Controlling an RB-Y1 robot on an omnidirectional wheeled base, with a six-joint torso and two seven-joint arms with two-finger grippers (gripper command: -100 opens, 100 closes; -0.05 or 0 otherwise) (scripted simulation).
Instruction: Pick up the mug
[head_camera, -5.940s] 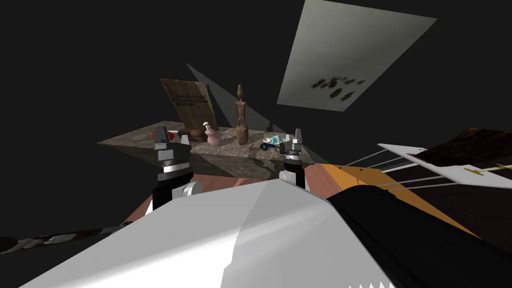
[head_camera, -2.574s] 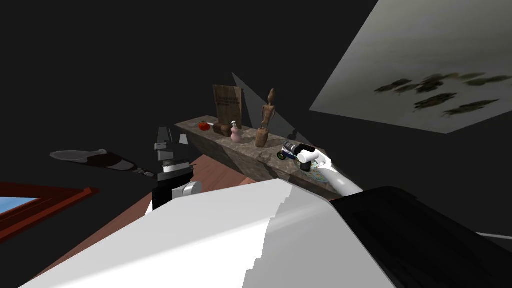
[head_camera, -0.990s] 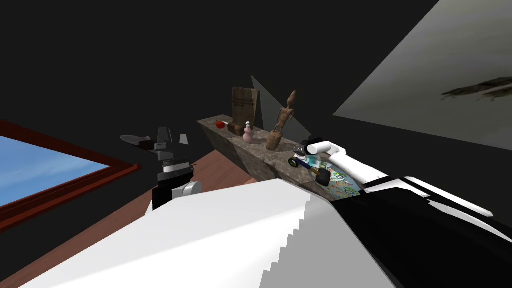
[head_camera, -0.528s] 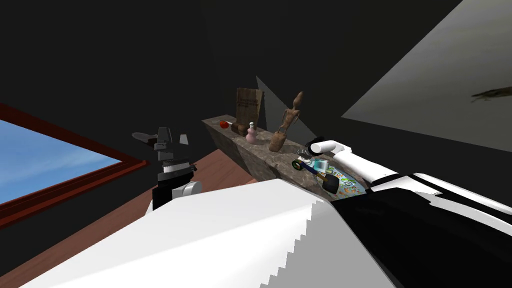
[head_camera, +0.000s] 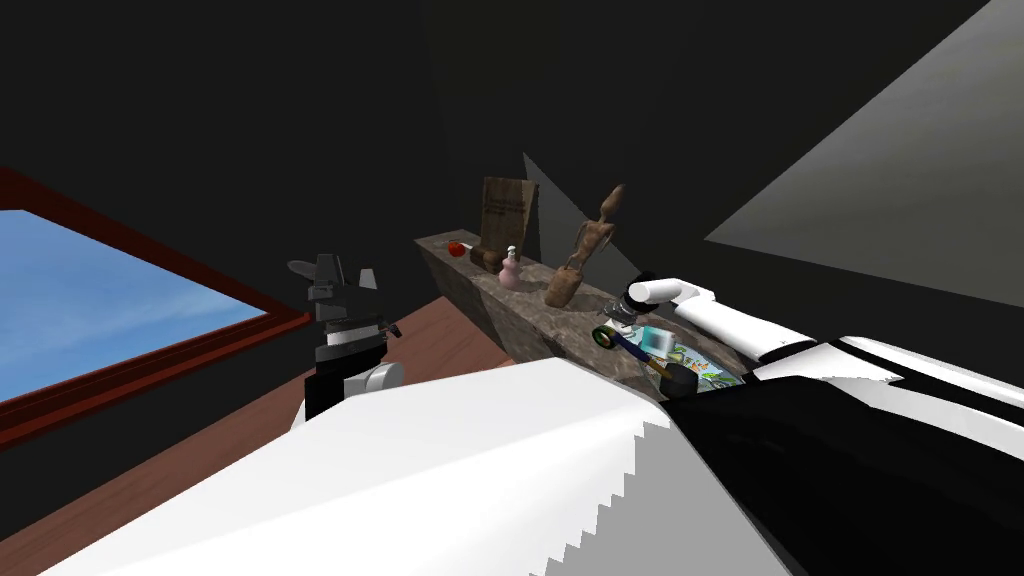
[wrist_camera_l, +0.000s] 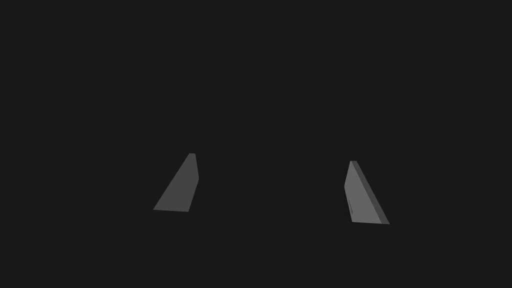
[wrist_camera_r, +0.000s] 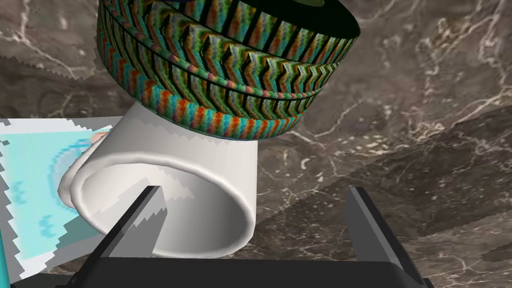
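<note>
Two thin fingers (wrist_camera_r: 142, 220) of the right gripper (wrist_camera_r: 252, 189) stand wide apart, about as far as they go, and clamp nothing. One fingertip sits at the mouth of the mug (wrist_camera_r: 200, 160). The other stands outside it over bare stone, so the mug's near wall lies between them. The mug is white and stands upright on the shelf (wrist_camera_r: 400, 125), a slab of dark veined marble, with its open mouth turned toward the gripper.

A tyre (wrist_camera_r: 225, 75) with bright zigzag tread presses against the mug's side, just beyond the fingertips, and blocks the way past. A pale blue patch (wrist_camera_r: 30, 170) lies against the mug on the side away from the free finger. On the free finger's side the marble is bare.

In the head view the tyre belongs to a toy car (head_camera: 640, 355) lying over a patterned mat (head_camera: 705, 362) at the near end of the shelf.

The left gripper (head_camera: 346, 272) is raised well apart from the shelf, over the wooden floor (head_camera: 440, 340), its fingers spread and holding nothing.

Farther along the shelf stand a wooden figure (head_camera: 590, 245), a pink bottle (head_camera: 510, 270), a brown board (head_camera: 507, 215) and a small red thing (head_camera: 456, 248). A window (head_camera: 100, 310) shows blue sky.
</note>
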